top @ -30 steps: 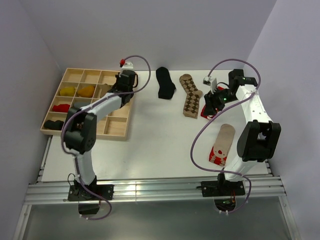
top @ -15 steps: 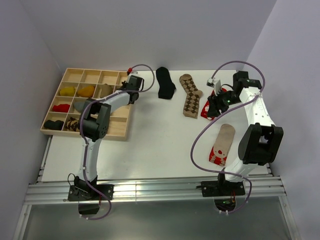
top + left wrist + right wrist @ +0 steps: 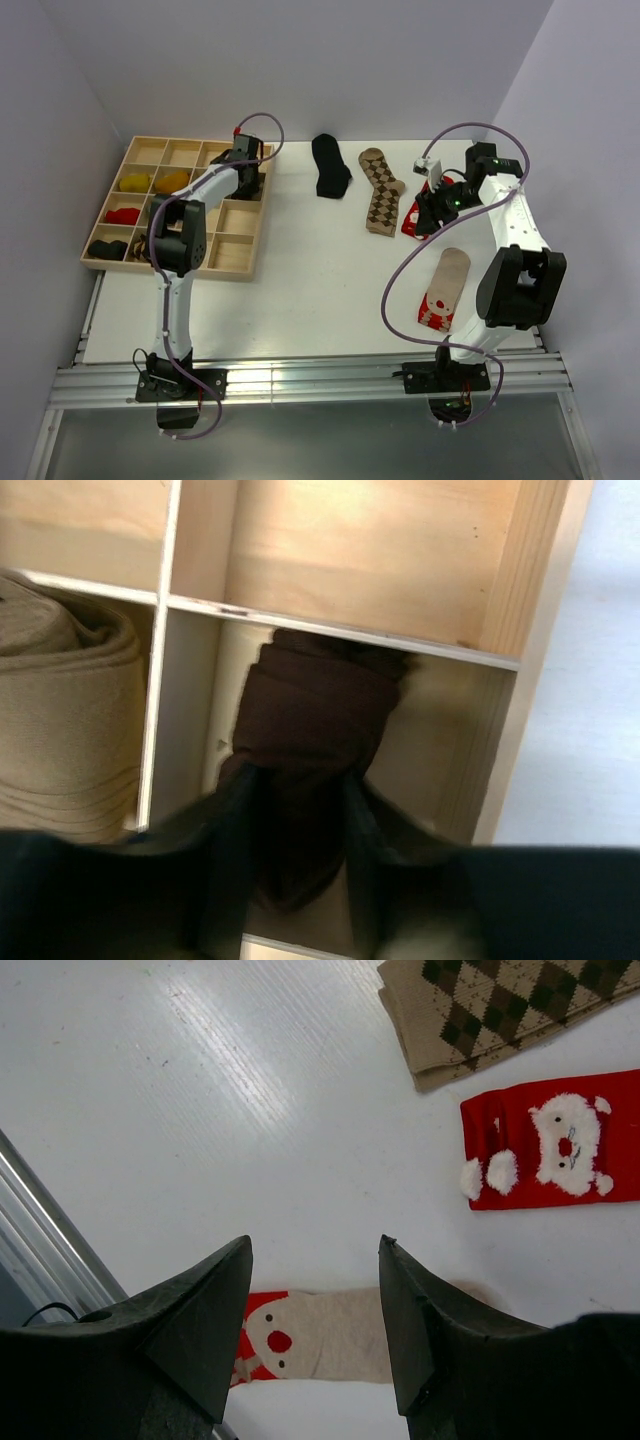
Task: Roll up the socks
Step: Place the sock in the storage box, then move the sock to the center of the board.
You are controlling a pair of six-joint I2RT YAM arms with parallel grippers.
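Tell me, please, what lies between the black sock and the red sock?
The brown argyle sock lies between the black sock and red sock, in the top view.

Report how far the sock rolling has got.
Done: rolled socks fill several cells of the tray. In hand: the left claw straddles a dark brown roll in one cell; grip unclear. To do: the black sock, argyle sock, red sock and tan sock lie flat on the table; the right claw is open and empty.
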